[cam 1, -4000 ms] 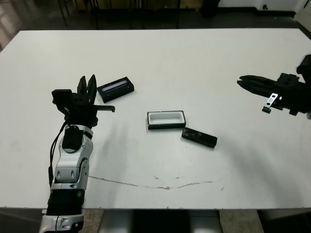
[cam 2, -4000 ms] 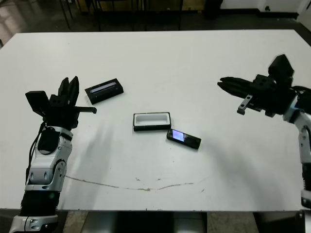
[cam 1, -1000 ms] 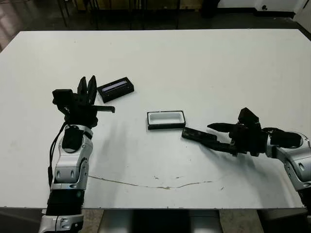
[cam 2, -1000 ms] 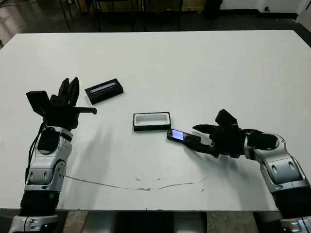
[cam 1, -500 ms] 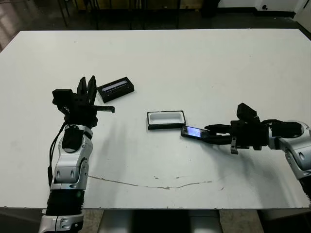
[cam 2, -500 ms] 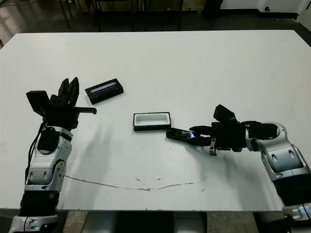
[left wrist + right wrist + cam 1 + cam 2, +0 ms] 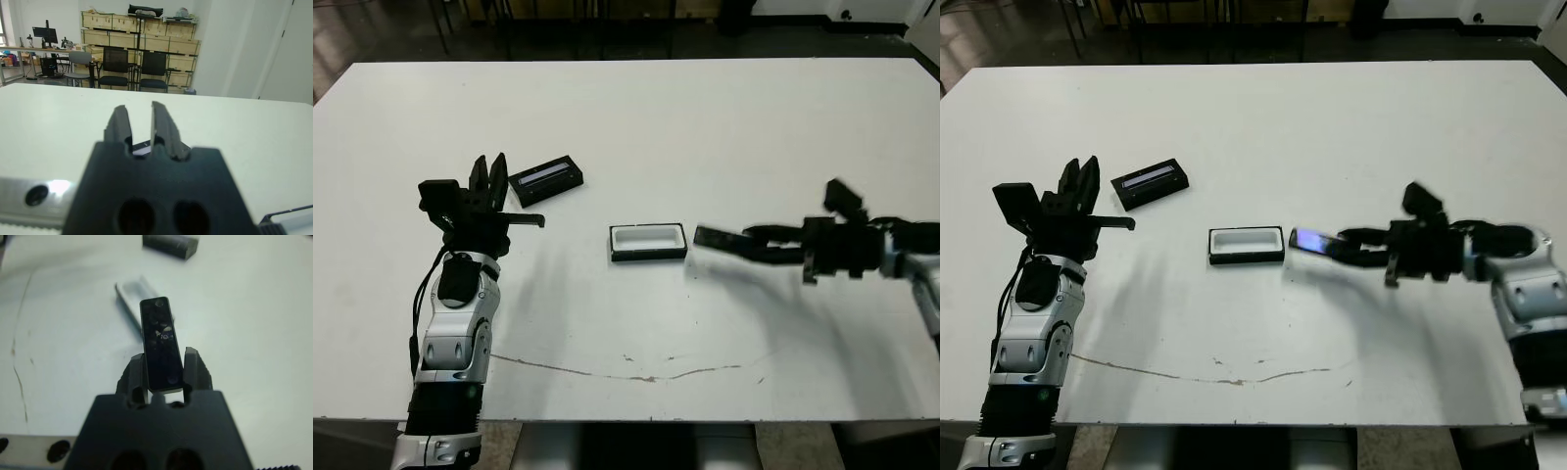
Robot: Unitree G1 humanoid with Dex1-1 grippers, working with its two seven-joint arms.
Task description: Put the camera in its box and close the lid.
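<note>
Black camera is now riding clear of the bench, clamped in the right gripper just beside the open box mid-bench; a second ago it was lying flat. Insertion seems next. Left gripper is hovering slightly parted near the lid.

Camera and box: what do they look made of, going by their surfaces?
Camera: glossy black, probably plastic or glass; its face mirrors light in the right gripper. Box: matte black walls, white lining, perhaps card with foam; too small to tell.
</note>
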